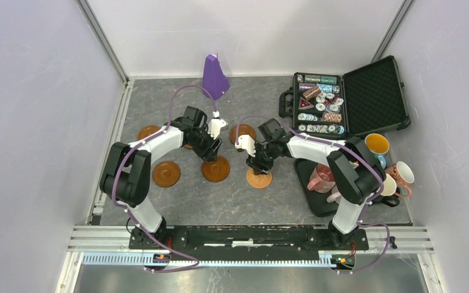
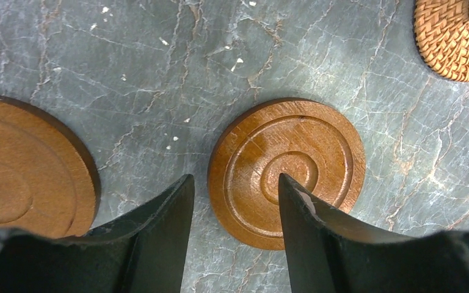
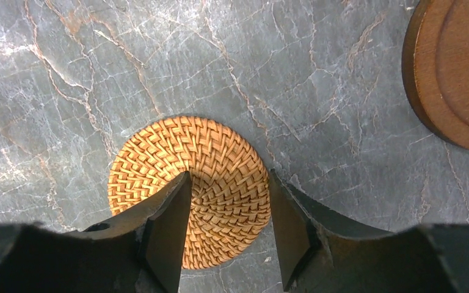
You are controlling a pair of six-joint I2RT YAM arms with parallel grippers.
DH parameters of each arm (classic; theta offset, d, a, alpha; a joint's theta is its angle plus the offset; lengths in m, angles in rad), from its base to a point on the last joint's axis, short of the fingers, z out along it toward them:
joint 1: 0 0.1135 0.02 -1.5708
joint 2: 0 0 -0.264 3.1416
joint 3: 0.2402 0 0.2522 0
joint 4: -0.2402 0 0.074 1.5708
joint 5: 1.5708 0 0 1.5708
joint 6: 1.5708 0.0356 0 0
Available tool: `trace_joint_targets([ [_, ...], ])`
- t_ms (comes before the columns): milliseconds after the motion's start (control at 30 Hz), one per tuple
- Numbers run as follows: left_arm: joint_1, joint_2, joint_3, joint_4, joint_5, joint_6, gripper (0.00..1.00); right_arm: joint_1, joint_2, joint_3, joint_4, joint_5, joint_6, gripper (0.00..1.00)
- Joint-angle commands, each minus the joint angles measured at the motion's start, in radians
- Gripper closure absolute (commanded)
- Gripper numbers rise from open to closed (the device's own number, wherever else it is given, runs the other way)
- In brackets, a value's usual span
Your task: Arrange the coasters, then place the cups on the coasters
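Note:
My left gripper (image 2: pixel 235 183) hangs open over a brown ringed coaster (image 2: pixel 293 146). One finger is above its centre and the other is over bare table beside its rim. A second brown coaster (image 2: pixel 24 165) lies to the left. My right gripper (image 3: pixel 229 180) is open over the orange woven coaster (image 3: pixel 220 152), with one finger on its top and the other against its rim. From above, the two grippers (image 1: pixel 210 160) (image 1: pixel 258 166) are side by side at mid-table. Other coasters (image 1: pixel 166 174) (image 1: pixel 149 131) (image 1: pixel 243 132) lie around them. The cups (image 1: pixel 377 144) (image 1: pixel 321 178) (image 1: pixel 403 173) are clustered at the right.
A black tray (image 1: pixel 308 198) carries some of the cups at the right. An open black case (image 1: pixel 375 91) of poker chips sits at the back right. A purple cone (image 1: pixel 215 76) stands at the back centre. Frame rails run along both sides.

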Motion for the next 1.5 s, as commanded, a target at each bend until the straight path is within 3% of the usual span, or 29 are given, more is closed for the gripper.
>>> trace_joint_targets([
  [0,-0.019,0.009,0.010,0.032,0.042,0.002,0.41,0.005,0.040,0.023,0.036,0.033,-0.009,0.44],
  [233,-0.033,0.025,-0.026,0.035,0.056,0.008,0.45,-0.002,0.018,0.041,0.022,0.004,0.010,0.38],
  [833,-0.042,-0.080,-0.093,-0.034,0.058,0.100,0.49,-0.006,0.069,0.090,0.031,-0.002,0.018,0.38],
  [1133,-0.040,-0.057,-0.021,0.109,-0.007,-0.017,0.41,-0.010,0.049,0.076,0.029,-0.005,0.017,0.38],
  [1467,-0.042,0.043,0.022,0.104,0.024,-0.014,0.40,-0.024,0.049,0.073,0.043,-0.010,0.034,0.36],
])
